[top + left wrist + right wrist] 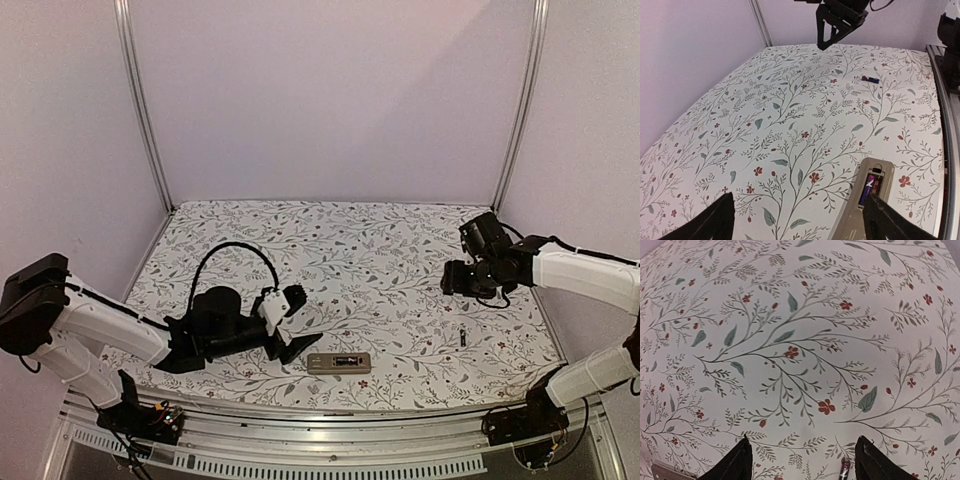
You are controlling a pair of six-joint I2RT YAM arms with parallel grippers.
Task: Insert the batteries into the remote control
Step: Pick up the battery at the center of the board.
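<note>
The remote control lies tan back up near the table's front edge, with its dark recess open. In the left wrist view the remote holds one bluish battery in the recess. A second battery lies loose on the cloth to the right; it also shows in the left wrist view and at the bottom edge of the right wrist view. My left gripper is open and empty, low, just left of the remote. My right gripper is open and empty, above the cloth beyond the loose battery.
A floral cloth covers the table. White walls with metal posts close in the back and sides. A metal rail runs along the front edge. The right arm shows at the top of the left wrist view.
</note>
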